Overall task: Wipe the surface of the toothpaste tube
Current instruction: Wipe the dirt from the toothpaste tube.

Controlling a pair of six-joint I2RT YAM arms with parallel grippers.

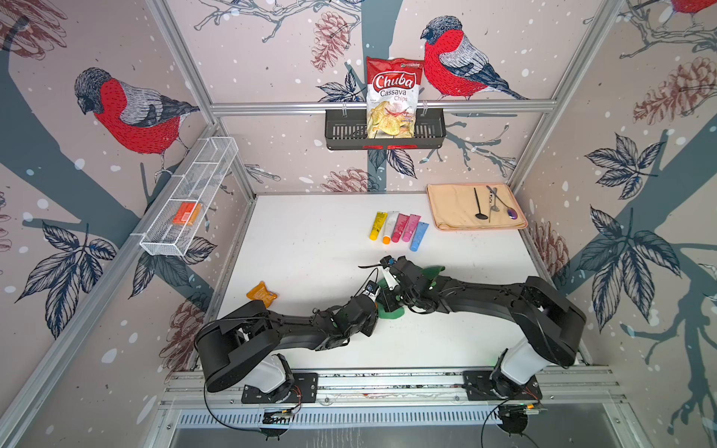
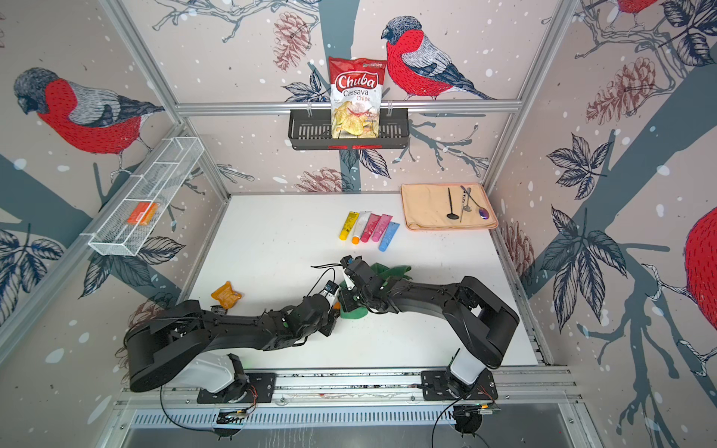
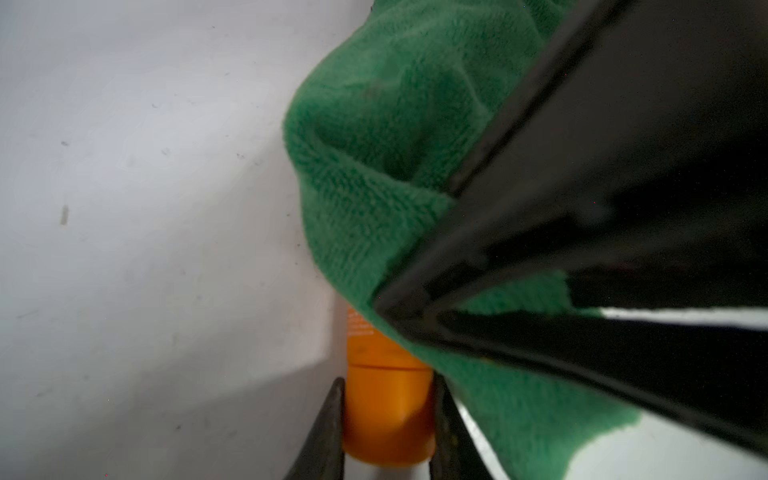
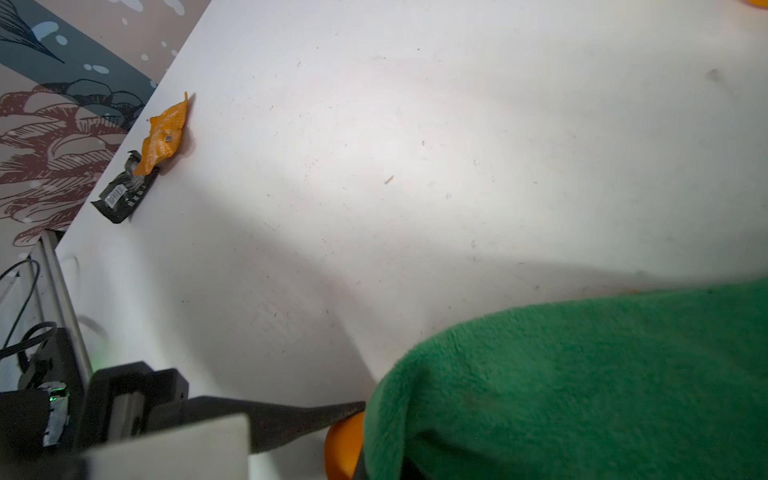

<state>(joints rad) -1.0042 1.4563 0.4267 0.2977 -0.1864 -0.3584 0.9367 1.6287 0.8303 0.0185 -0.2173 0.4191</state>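
**Left claw** (image 3: 388, 380): narrow, clamped on the orange cap end of the toothpaste tube (image 3: 386, 415). The right wrist view shows one finger (image 4: 291, 419) lying against the cap.

**Right claw** (image 3: 395, 299): closed, with the green cloth (image 3: 374, 145) bunched in it and pressed onto the tube above the cap. The cloth covers most of the tube, and only the orange end shows.

**Tube position:** held between the two claws, near the middle of the bench (image 1: 310, 252) and somewhat toward the front. Contact with the surface cannot be determined. In both top views the cloth spreads out beneath and behind the right claw.

**Surroundings, moving outward:**
- A row of five tubes (image 1: 399, 229) lies side by side farther back, well apart from the claws.
- A beige mat (image 1: 450, 209) lies in the far right corner and carries slim utensils, among them a black spoon (image 1: 479, 205).
- An orange packet (image 1: 262, 294) lies near the left edge, with a black packet (image 4: 124, 195) just beside it.
- A white wire basket (image 1: 170, 240) on the left wall holds an orange box (image 1: 186, 213).
- A black basket (image 1: 341, 132) on the rear wall holds a chips bag (image 1: 392, 97), standing upright.
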